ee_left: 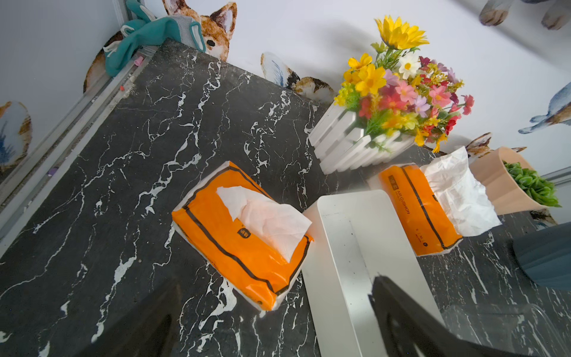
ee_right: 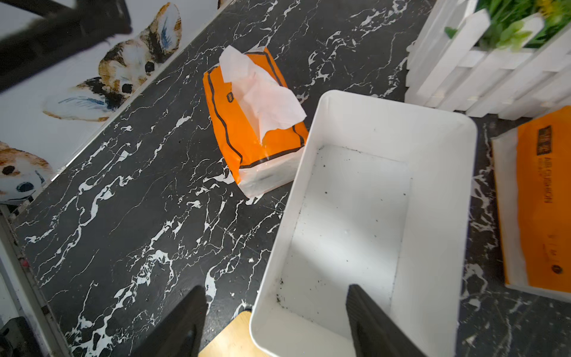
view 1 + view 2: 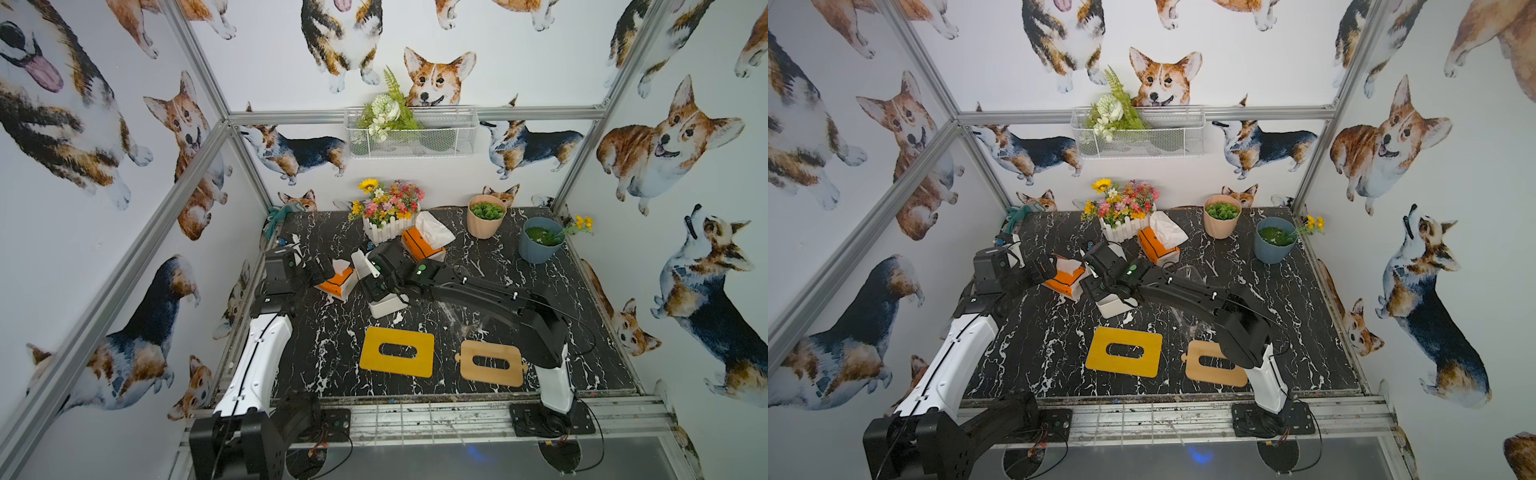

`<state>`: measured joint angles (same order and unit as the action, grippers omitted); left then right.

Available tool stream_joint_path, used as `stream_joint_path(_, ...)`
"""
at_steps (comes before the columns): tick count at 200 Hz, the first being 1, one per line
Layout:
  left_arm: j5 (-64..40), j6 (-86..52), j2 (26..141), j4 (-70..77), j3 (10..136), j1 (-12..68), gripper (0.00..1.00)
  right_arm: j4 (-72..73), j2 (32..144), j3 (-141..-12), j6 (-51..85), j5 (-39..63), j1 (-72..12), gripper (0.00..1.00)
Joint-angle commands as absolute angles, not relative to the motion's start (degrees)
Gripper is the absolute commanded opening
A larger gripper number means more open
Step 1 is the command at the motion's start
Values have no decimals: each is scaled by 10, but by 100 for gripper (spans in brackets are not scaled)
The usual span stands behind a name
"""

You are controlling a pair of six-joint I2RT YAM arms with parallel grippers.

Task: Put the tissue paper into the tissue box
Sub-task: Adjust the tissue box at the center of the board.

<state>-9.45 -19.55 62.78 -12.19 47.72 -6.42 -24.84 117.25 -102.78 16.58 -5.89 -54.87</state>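
**A:** Where is the tissue?

**B:** The nearer orange plastic-wrapped tissue pack [image 2: 241, 136], with a white sheet poking from its slit, lies flat on the black marble-patterned worktop [image 2: 123, 216]. It is just beside the open white rectangular plastic tissue box [image 2: 386, 123] and may be touching it. The box is empty. A second orange pack [image 1: 411, 210] lies on the box's other side, by the white picket-fence flower planter [image 1: 349, 148].

**A:** And the arms?

**B:** The right gripper [image 2: 275, 290] straddles the box wall on the nearer pack's side, close to a corner. Its fingers [image 2: 370, 318] stand apart, one inside and one outside, with a gap showing, so nothing is clamped yet. The left gripper [image 3: 322, 270] hovers by the nearer pack, its fingers [image 1: 401, 312] spread wide and empty.

**A:** So the step is?

**B:** I'd judge the right pins the box, then the left lifts the pack in.

**A:** How to do it well?

**B:** Bite the wall squarely and deep enough that the light box can't skid or tip. Take the pack across its narrow width at the middle, never by the loose sheet, which would likely just pull out. The wrapper looks slick and soft, so squeeze firmly. Line up its long side with the box's before lowering, clear of the finger inside.
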Motion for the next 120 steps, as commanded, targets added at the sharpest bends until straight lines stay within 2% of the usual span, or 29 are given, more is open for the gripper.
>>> stream_joint_path(1, -95, -164, 620, -125, 481, -66, 100, -282, 1212, -1080, 174, -51, -552, 66)
stream_joint_path(24, -87, -150, 611, -123, 474, -67, 100, -319, 1267, -1155, 175, -66, -552, 64)
stream_joint_path(35, -82, -145, 605, -118, 467, -67, 100, -335, 1288, -1185, 175, -80, -552, 53)
stream_joint_path(61, -75, -134, 583, -98, 440, -68, 100, -361, 1328, -1233, 177, -101, -552, 42)
stream_joint_path(85, -76, -129, 560, -73, 422, -68, 100, -359, 1349, -1241, 179, -102, -552, 38)
stream_joint_path(102, -75, -129, 547, -59, 387, -68, 100, -359, 1361, -1244, 178, -100, -552, 28)
stream_joint_path(113, -74, -130, 541, -52, 379, -68, 100, -359, 1367, -1244, 175, -99, -552, 26)
stream_joint_path(120, -73, -130, 537, -49, 375, -68, 100, -359, 1370, -1244, 171, -97, -552, 20)
